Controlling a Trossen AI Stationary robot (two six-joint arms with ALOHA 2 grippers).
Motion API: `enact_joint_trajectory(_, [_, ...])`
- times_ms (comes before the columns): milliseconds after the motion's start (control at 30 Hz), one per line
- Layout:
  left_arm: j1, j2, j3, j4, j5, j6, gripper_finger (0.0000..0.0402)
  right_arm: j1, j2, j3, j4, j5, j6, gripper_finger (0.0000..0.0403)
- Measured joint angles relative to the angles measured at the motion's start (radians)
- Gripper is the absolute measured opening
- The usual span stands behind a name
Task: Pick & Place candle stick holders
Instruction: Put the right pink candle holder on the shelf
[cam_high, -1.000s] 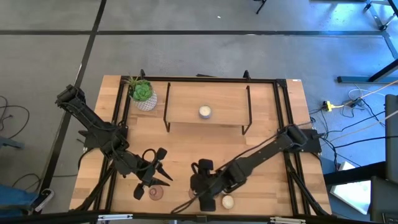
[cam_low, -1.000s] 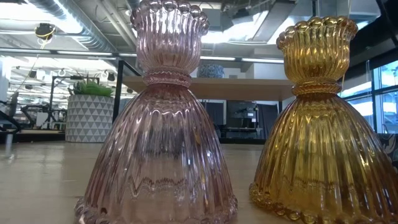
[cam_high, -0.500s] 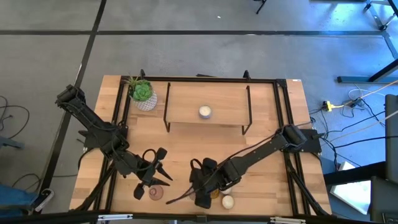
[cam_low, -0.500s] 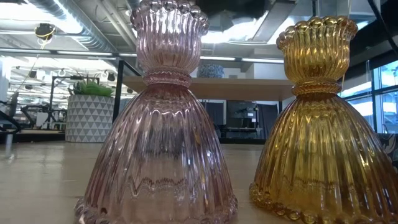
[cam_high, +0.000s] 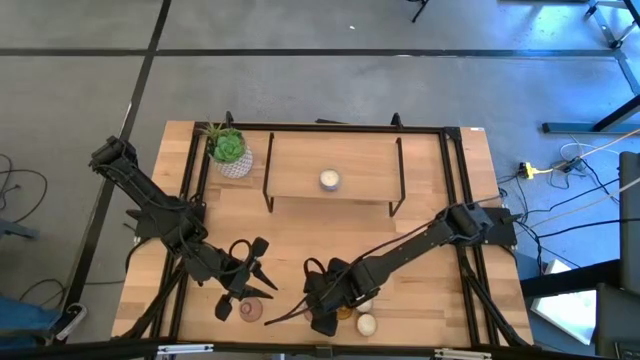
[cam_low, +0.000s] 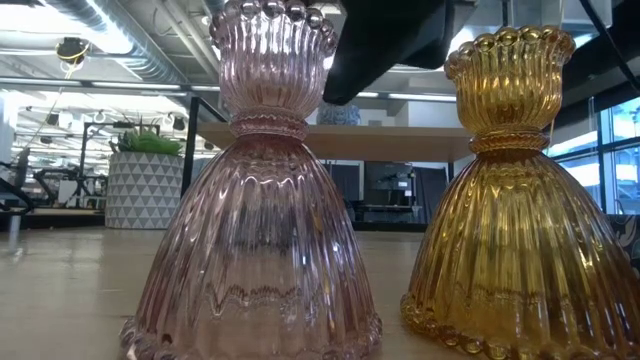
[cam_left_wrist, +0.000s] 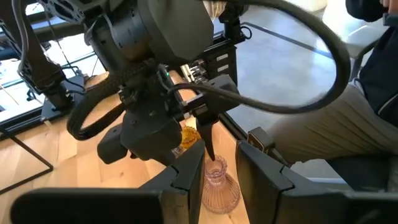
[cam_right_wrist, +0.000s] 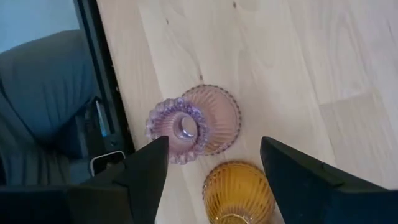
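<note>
Standing upright near the surface's (cam_high: 300, 250) front edge, at about six o'clock in the overhead picture, a pink glass holder (cam_low: 255, 190) and an amber glass holder (cam_low: 515, 190) keep their long axes vertical, wide ribbed bases down and beaded cups pointing straight up. They sit just beside each other, amber to the right from table height; whether their bases touch I cannot tell.

The right end effector (cam_right_wrist: 214, 171) hangs above this pair, fingers spread apart with nothing between them, the pink holder seen end-on below it. From above, the right arm covers most of the pair.

Further toward seven o'clock, the left end effector (cam_high: 262, 262) hovers over the surface near another pink holder (cam_high: 250, 310). Its fingers (cam_left_wrist: 186, 180) stand a narrow gap apart; whether they grip anything I cannot make out.

A cream-white holder (cam_high: 366, 324) sits at about five o'clock of the right end effector, and another white one (cam_high: 329, 180) rests on the black-framed shelf (cam_high: 335, 195) at twelve o'clock. A potted plant (cam_high: 230, 152) stands at the back left corner. A pale piece (cam_high: 224, 309) beside the amber holder is too small to identify.

A seated person's trouser leg (cam_left_wrist: 336, 130) shows past the surface's front edge.
</note>
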Motion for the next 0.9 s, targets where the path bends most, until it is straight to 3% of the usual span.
enact_joint_trajectory(533, [0.000,0.000,0.000,0.000,0.000,0.000,0.0086,-0.005,0.030,-0.001,-0.002,0.015,0.033,0.0256])
enact_joint_trajectory(900, [0.000,0.000,0.000,0.000,0.000,0.000,0.0086,-0.021,0.029,0.000,-0.123,0.118,0.048,0.0256])
